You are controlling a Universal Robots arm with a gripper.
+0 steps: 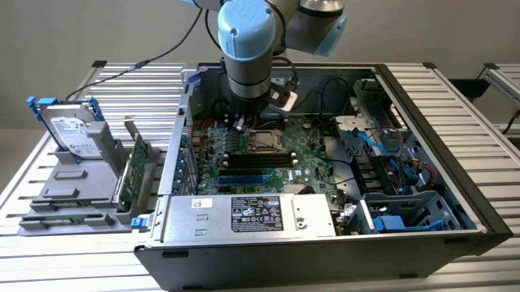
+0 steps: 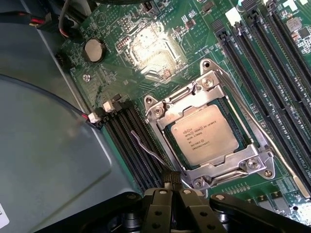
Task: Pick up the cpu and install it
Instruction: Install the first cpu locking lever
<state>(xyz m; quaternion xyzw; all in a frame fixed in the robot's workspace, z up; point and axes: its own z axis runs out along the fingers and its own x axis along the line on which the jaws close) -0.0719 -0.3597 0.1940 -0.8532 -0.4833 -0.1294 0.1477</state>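
Slatted aluminium table (image 1: 455, 91) carried open computer case (image 1: 325, 264); tool (image 2: 171, 190) closed, empty, above cpu (image 2: 204, 134), which lay in socket (image 2: 218, 171); grey wall (image 1: 422, 30) behind.

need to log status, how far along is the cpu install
Done: the cpu lies flat inside the metal socket frame on the motherboard.
In hand: nothing. The gripper is shut and empty, close beside that frame.
Left: picking and placing look finished. I cannot tell whether the thin lever is latched.
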